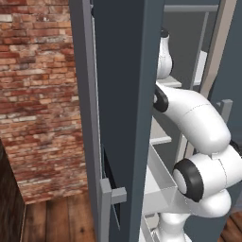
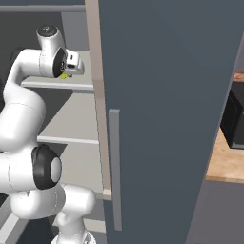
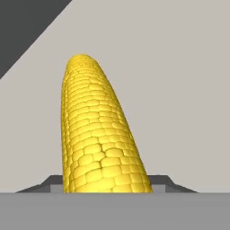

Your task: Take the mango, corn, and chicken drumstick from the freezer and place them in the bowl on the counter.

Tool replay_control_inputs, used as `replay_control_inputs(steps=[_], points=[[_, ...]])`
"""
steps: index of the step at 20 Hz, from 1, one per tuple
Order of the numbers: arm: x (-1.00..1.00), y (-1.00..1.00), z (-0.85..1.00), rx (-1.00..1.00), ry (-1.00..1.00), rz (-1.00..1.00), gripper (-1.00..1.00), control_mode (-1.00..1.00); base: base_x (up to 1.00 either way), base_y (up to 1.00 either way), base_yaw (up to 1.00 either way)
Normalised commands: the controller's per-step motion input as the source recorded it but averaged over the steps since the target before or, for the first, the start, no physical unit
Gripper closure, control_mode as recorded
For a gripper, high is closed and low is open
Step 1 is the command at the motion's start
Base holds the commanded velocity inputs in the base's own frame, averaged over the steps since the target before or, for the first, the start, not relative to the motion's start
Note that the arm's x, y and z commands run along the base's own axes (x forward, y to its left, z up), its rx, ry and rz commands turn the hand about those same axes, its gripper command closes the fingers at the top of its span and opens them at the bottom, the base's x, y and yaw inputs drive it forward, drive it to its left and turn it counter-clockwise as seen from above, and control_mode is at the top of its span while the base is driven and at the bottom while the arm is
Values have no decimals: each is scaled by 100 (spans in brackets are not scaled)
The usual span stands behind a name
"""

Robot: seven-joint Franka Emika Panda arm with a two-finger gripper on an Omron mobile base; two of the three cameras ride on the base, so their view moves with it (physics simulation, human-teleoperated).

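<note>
A red-brown brick wall fills the left side of the left base view, its bricks mixed with paler and darker ones. Below it, along the bottom left of that frame, runs a floor of brown wooden planks. At the far left edge a dark brown panel stands against the wall. At the right edge of the right base view, about mid-height, the corner of a black toaster oven shows.
</note>
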Motion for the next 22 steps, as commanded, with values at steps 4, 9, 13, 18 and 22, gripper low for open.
replay_control_inputs(steps=[4, 9, 13, 18, 22], points=[[-41, -4, 3, 0, -2, 0, 100, -100, 0, 0, 0], [-84, -27, 27, 0, 0, 0, 100, -100, 0, 0, 0], [-94, -30, 30, 0, 0, -1, 100, -100, 0, 0, 0], [-99, -22, 13, 0, 0, -5, 100, -100, 0, 0, 0], [-100, -4, 1, 0, 0, -6, 100, -100, 0, 0, 0]])
